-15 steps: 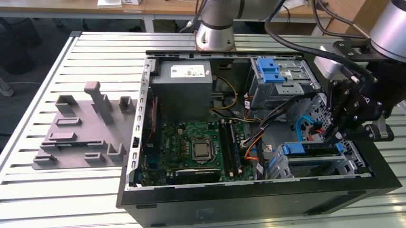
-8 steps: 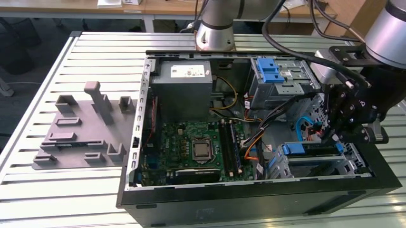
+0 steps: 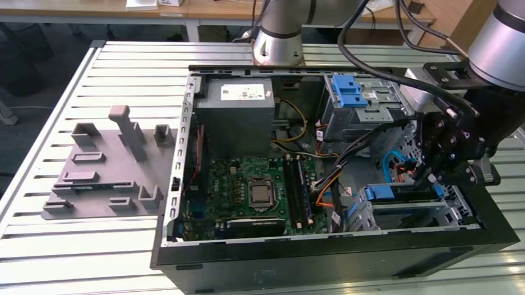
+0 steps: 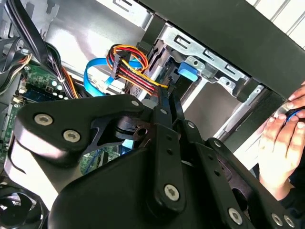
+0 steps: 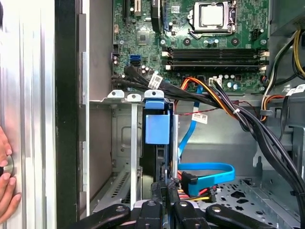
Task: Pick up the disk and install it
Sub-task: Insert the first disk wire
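Down at the front corner of the open computer case [image 3: 328, 258], on the exterior view's right, the gripper [image 3: 447, 175] is hung just above the lower drive cage [image 3: 406, 206], and its fingers are nearly closed. The disk [image 5: 157, 129] is judged to be the blue-framed unit standing on edge in that cage, its blue rail tab seen in the first wrist view with the cage's metal ledge right at its end; whether it is fully seated cannot be told. Trouble could be caused by the cable bundle [image 5: 228, 107] and the flat blue data cable [image 5: 207, 169], which are draped close beside the slot and could be snagged or pinched. A jam could follow if the disk were pushed at a slight tilt against the cage walls. A person's hand [image 4: 281, 138] is held out beside the case and could be struck by the arm.
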{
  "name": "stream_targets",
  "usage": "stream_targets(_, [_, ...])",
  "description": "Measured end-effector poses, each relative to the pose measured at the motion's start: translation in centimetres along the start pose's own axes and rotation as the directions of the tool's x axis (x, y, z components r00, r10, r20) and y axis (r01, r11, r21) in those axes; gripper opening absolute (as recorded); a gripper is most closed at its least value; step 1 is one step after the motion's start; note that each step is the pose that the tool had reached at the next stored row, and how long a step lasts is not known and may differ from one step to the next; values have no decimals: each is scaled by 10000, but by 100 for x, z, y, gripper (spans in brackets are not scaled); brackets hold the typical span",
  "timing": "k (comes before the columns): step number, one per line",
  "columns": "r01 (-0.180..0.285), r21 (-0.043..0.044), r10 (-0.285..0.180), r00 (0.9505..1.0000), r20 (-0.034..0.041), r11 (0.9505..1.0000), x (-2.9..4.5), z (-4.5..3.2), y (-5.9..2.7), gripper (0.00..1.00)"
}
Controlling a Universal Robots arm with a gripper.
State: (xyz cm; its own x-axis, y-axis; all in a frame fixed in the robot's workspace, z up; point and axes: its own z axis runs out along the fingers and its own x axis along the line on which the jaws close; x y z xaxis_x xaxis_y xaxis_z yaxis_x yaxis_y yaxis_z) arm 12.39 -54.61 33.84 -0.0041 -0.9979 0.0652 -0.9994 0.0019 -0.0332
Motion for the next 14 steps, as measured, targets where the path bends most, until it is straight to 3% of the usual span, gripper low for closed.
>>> stream_targets(14, [1, 0, -1, 10000, 1, 10000, -4, 32, 1, 16])
